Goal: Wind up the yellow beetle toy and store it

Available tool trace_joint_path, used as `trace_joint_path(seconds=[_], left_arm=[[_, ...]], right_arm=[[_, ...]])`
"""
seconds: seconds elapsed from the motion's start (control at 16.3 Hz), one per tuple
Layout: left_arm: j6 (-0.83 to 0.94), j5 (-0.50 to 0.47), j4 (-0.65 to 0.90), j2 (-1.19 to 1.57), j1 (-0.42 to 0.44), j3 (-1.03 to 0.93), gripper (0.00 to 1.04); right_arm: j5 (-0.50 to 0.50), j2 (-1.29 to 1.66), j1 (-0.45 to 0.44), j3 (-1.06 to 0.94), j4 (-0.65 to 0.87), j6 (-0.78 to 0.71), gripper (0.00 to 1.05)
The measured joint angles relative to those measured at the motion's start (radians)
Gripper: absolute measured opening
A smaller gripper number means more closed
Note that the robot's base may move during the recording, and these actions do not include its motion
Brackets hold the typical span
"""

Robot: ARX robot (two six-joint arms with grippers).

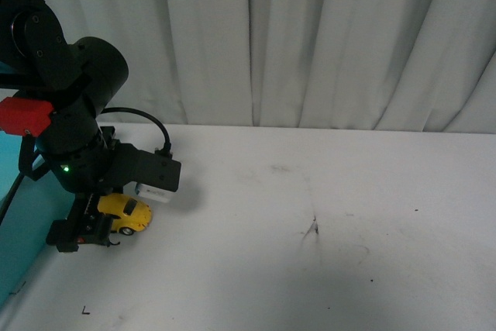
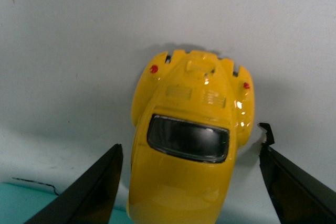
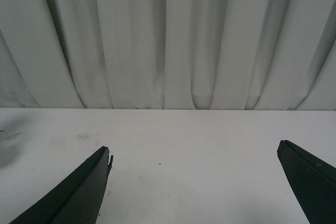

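The small, shiny, round yellow beetle toy car [image 1: 126,213] sits on the flat white table [image 1: 325,284], close to the table's left edge as the robot faces it. The black left gripper [image 1: 91,230] is right over it.

In the left wrist view the car [image 2: 191,93] lies in the gap of the left gripper [image 2: 191,140], with one black finger [image 2: 89,192] on each side. The fingers are apart. A thin strip of table shows between each finger and the car's sides, so I judge they are not squeezing it yet.

The car's long way runs straight out from the gripper, down the middle of the gap. Its back end, with two little red lights, points away from the wrist. So the fingers only need to come together on the car's two sides.

The right gripper [image 3: 194,182] is also spread apart and holds nothing. It looks at the table and the white folded curtain [image 3: 168,40], and the car is not in its view. The left arm is much nearer.

Just beside the car, on the left, stands a raised teal thing [image 1: 19,222]. I cannot tell what it is, but it may be the place to put the toy. Nothing stands between the fingers and the car. A dark scratchy mark [image 1: 314,229] is well apart, near the middle of the table.
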Motion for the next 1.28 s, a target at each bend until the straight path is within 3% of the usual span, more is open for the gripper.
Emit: trace_joint_path(seconds=[0.18,0.31,0.37,0.49,0.67,1.04,1.16,1.28], left_arm=[[-0.079,-0.024,-0.008,0.008,0.01,0.015,0.49],[-0.099,-0.022,-0.012,0.008,0.01,0.029,0.41],[-0.091,-0.016,-0.016,0.008,0.004,0.031,0.41],[-0.009,0.101,-0.086,0.002,-0.026,0.045,0.41],[-0.077,0.263,-0.158,-0.09,-0.05,0.063,0.41],[-0.279,0.528,-0.074,-0.337,0.039,0.086,0.41],[-0.364,0.55,0.007,-0.413,0.102,0.069,0.41],[-0.45,0.494,0.093,-0.455,0.177,0.053,0.41]], right_arm=[[0.0,0.0,0.0,0.0,0.0,0.0,0.98],[0.0,0.0,0.0,0.0,0.0,0.0,0.98],[0.0,0.0,0.0,0.0,0.0,0.0,0.98],[0.0,0.0,0.0,0.0,0.0,0.0,0.98],[0.0,0.0,0.0,0.0,0.0,0.0,0.98],[0.0,0.0,0.0,0.0,0.0,0.0,0.98],[0.0,0.0,0.0,0.0,0.0,0.0,0.98],[0.0,0.0,0.0,0.0,0.0,0.0,0.98]])
